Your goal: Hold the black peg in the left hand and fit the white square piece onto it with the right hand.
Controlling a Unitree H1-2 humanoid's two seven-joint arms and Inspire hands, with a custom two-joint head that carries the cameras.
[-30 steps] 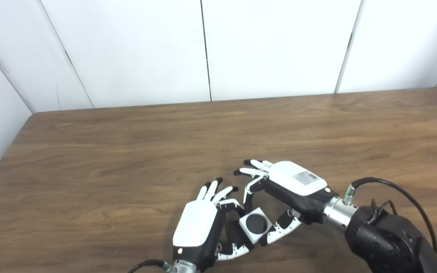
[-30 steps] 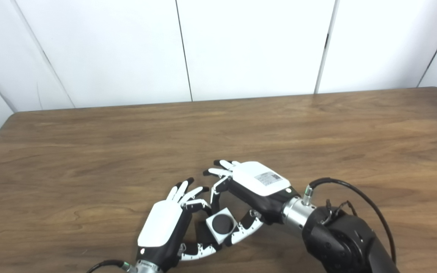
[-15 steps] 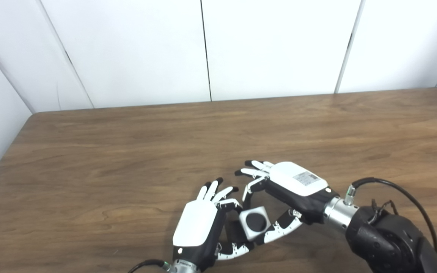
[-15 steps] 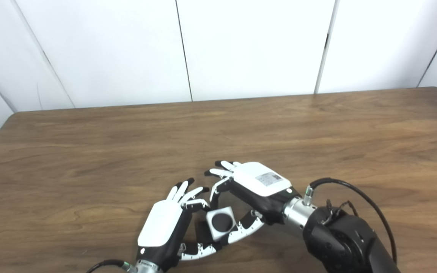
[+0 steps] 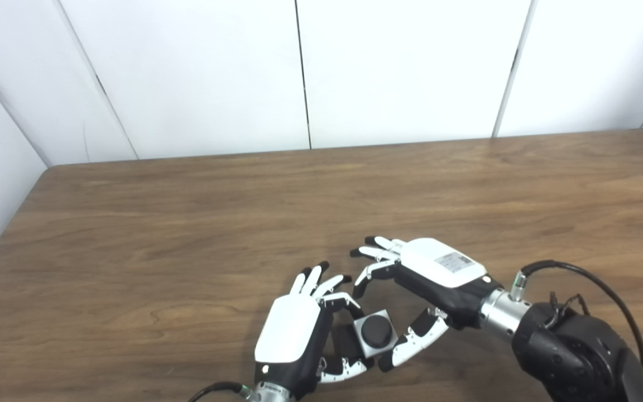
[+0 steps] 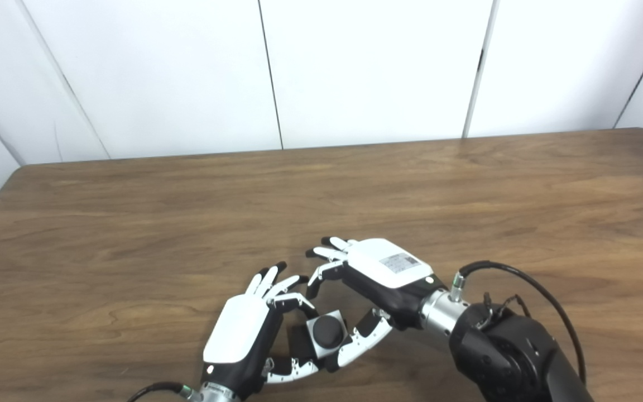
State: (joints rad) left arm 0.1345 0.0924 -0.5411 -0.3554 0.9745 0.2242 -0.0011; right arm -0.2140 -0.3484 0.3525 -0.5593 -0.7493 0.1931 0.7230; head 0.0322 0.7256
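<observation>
The white square piece sits on the black peg, whose round top shows through its middle. My left hand is shut on the peg's black lower part, held between fingers and thumb just above the table at the near edge. My right hand is open to the right of the piece. Its fingers are lifted off the piece and its thumb lies close beside it. The same scene shows in the right eye view, with the peg in my left hand.
The brown wooden table runs back to white wall panels. Its left edge and rounded far corners are in view. My right forearm and its cable take up the near right corner.
The white piece has dropped lower onto the peg and the peg's top now stands out of it. My right hand's fingers have come off the piece and drawn slightly right. My left hand has stayed put.
</observation>
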